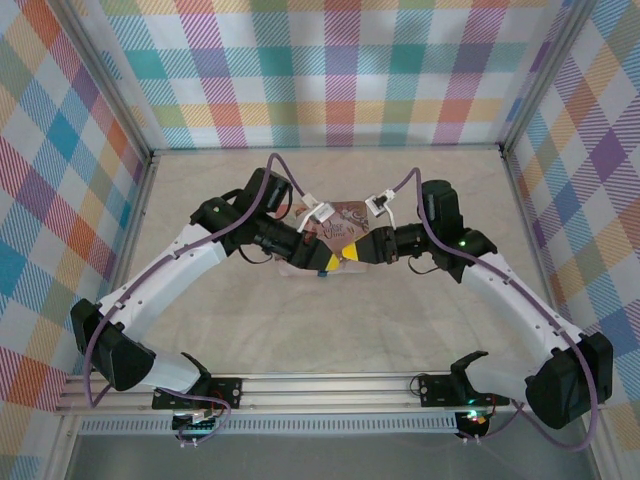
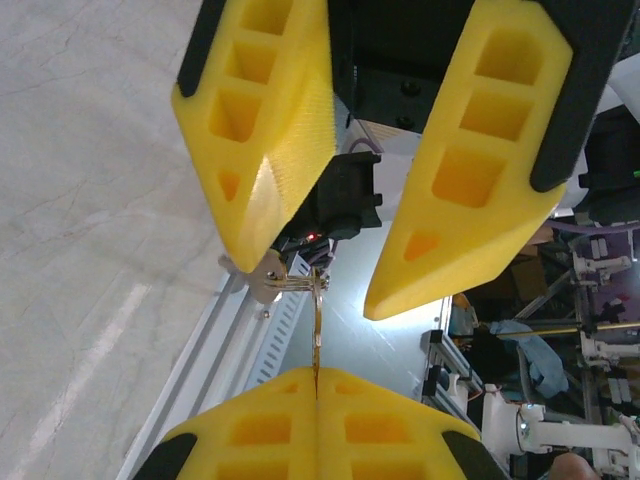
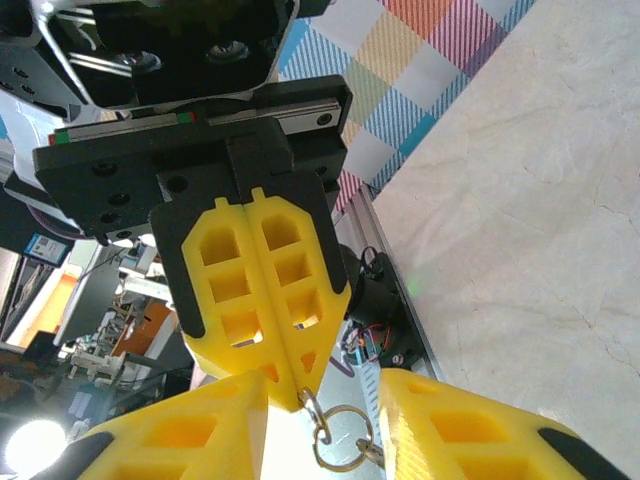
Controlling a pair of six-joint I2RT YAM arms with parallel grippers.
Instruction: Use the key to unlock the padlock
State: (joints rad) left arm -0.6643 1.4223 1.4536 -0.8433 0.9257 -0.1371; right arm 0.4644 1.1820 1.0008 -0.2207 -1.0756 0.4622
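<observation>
Right wrist view puts the left gripper point(image 3: 290, 388) dead ahead, its fingers pressed together on the ring point(image 3: 340, 442), which dangles from their tips with a smaller link above it. Just beside the ring, low in the frame, a sliver of the key point(image 3: 372, 456) peeps in.

From the left wrist the ring is edge-on, and the right gripper point(image 2: 320, 288) faces it with fingers spread wide, gripping nothing. The key's silver head sits just beside the ring, close against one yellow fingertip point(image 2: 258, 250) (touching or not, I cannot tell).

From above, both grippers meet nose to nose over the middle of the table point(image 1: 330, 340), so the ring hangs well above it.

As for progress, I judge it early. The key is up off the table and held by its ring, not by its own head. Where the padlock lies I cannot tell, and no frame shows the key in a lock. Gripping the key properly, inserting it and turning it all seem left to do.
</observation>
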